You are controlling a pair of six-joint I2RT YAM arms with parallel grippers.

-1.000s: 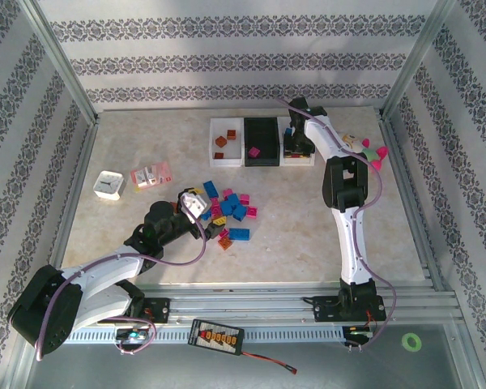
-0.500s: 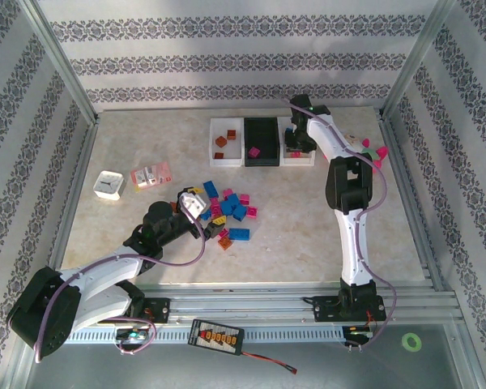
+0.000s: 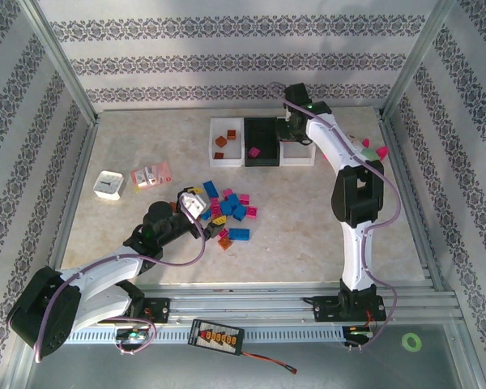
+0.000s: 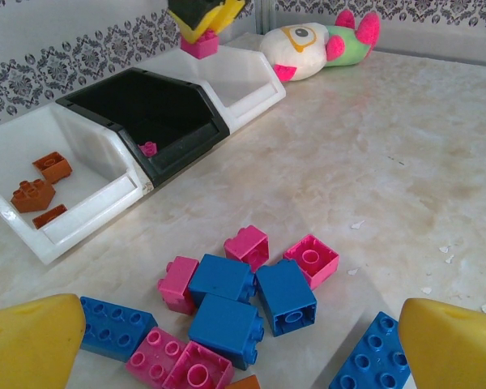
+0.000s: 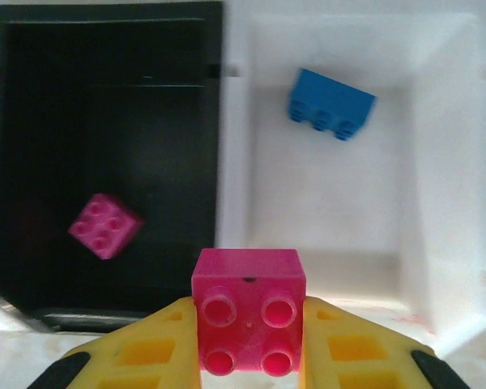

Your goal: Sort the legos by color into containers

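We list: right gripper (image 5: 249, 356) pinching a magenta plastic brick (image 5: 249, 300) above the seam between black bin (image 5: 105, 49) and right white bin (image 5: 437, 203).

Binned:
- three brown bricks (image 4: 34, 188), left white bin (image 4: 97, 207)
- one magenta cube (image 5: 105, 225)
- one blue block (image 5: 330, 103)

Left gripper (image 4: 243, 340) spread wide over the loose pile (image 4: 243, 296), mostly unsorted.

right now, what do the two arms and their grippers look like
The left arm and right arm have white link shells with black joints, and a thin purple cable loops along each. The left gripper and right gripper both have chunky yellow fingers.
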